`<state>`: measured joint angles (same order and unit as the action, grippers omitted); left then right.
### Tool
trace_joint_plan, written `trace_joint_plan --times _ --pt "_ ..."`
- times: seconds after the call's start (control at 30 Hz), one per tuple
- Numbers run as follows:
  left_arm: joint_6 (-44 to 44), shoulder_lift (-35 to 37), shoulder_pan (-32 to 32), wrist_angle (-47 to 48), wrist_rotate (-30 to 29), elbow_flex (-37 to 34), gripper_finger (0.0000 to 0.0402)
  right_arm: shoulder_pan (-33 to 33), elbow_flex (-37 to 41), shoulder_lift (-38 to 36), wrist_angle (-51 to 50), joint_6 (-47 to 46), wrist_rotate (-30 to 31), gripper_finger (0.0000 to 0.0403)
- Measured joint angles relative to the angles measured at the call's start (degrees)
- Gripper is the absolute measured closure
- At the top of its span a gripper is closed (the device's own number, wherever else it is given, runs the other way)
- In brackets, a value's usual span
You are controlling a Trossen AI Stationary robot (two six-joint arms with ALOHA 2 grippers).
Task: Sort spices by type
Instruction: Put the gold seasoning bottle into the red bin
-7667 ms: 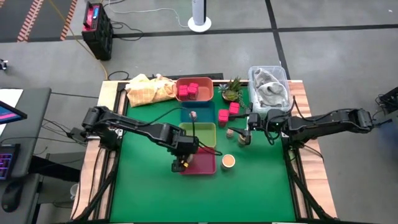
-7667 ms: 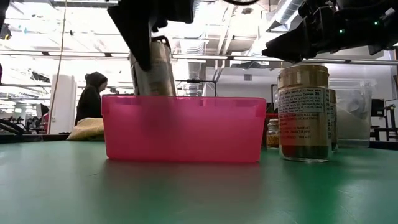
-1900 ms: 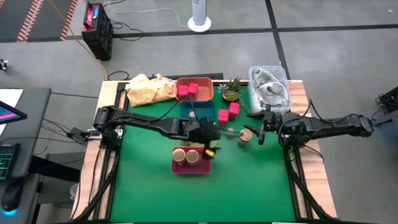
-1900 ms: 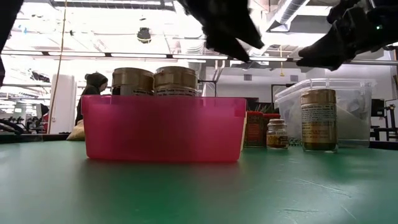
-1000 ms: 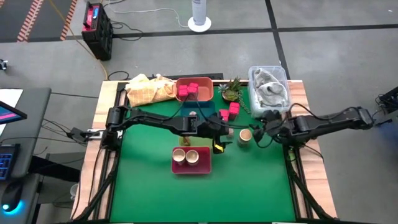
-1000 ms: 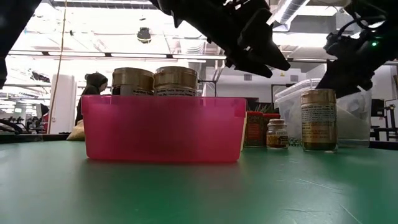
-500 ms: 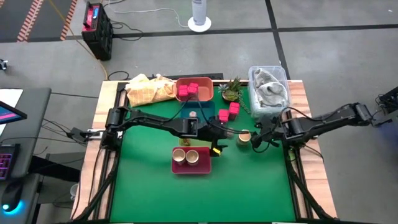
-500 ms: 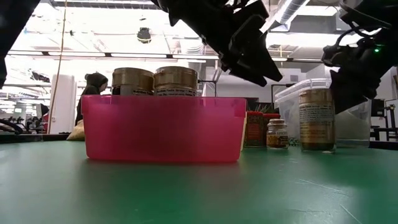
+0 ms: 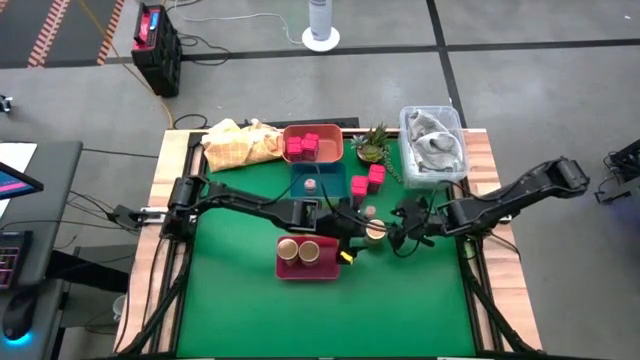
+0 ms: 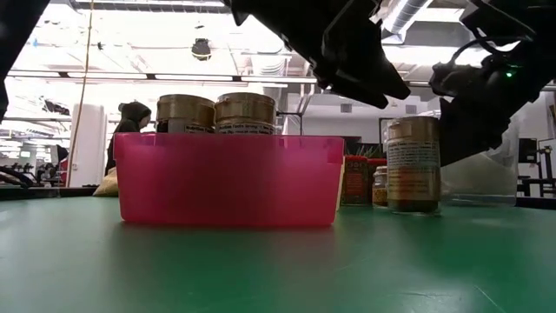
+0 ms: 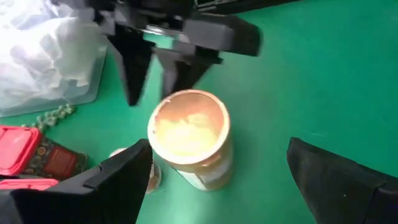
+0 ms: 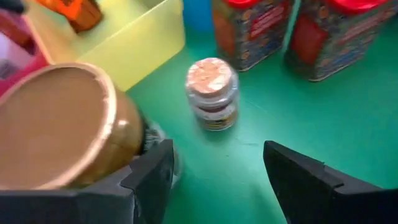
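A short round jar with a pale tan lid [image 9: 375, 230] stands upright on the green table [image 9: 240, 310]. It also shows in the low view [image 10: 413, 165]. My left gripper [image 9: 357, 231] hangs open just above it, one finger to each side of the jar [image 11: 189, 134], touching nothing. My right gripper [image 9: 400, 227] is open and stands on the jar's right side. Two like jars [image 9: 300, 250] sit in the pink tray [image 9: 332, 270]. A tiny shaker [image 12: 212, 93] and two magenta packs [image 9: 366, 180] stand beyond the jar. My right gripper slants down from the table's right. The outer side of one finger [image 12: 152, 171] lies against the jar's side wall [image 12: 134, 134]; the jar is outside the open fingers, not between them. The jar stands upright with its base on the table.
A red tray with magenta packs [image 9: 312, 145], a blue tray [image 9: 318, 182] and a yellow tray [image 12: 143, 37] with an orange piece [image 12: 81, 12] lie behind the left arm. At the far edge are a plant [image 9: 372, 142], a clear bin [image 9: 432, 145] and a yellow cloth [image 9: 240, 145].
My right gripper has moved toward the table's left and near edges, and the jar has slid upright ahead of it toward the pink tray. My left gripper has drifted a little toward the near edge, staying open over the jar.
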<state>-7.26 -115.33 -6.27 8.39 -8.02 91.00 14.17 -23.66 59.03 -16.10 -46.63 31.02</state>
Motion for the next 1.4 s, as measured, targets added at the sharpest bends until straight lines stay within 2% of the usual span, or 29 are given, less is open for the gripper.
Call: trace_joint_plan --times 0.13,0.3,0.37,0.5,0.67,0.87,1.03,1.23,1.4 --pt "1.3 -0.1 -0.4 3.2 -0.5 1.6 0.0047 1.4 0.0 -2.9 -4.1 0.6 6.3 0.0127" --pt "2.6 -0.1 -0.4 3.0 -2.5 3.1 0.0047 4.4 0.0 -6.9 -5.6 2.2 14.0 0.0127" --pt "2.7 -0.1 -0.3 1.1 -2.5 3.2 0.0047 5.3 0.0 -8.0 -5.7 2.3 15.3 0.0127" --pt "3.1 -0.1 -0.3 -0.6 -3.7 3.3 0.0047 5.6 0.0 -8.3 -5.8 2.4 13.4 0.0127" --pt "3.6 -0.1 -0.1 0.0 -5.4 3.3 0.0047 4.8 0.0 -4.9 -5.1 1.0 6.3 0.0127" --pt "3.6 -0.1 -0.1 3.8 -4.7 3.3 0.0047 4.8 0.0 1.4 4.7 6.8 -0.8 0.0127" --pt "5.5 -0.1 0.0 7.4 -0.6 3.3 0.0047 4.9 0.0 4.1 12.1 12.3 -3.1 0.0127" --pt "4.8 -0.1 -0.3 8.2 -0.1 3.3 0.0047 4.0 0.0 2.1 11.4 12.7 -2.3 0.0127" --pt "5.2 -0.1 -0.3 7.3 0.0 3.3 0.0047 5.7 0.0 2.3 11.7 12.7 -3.9 0.0127"
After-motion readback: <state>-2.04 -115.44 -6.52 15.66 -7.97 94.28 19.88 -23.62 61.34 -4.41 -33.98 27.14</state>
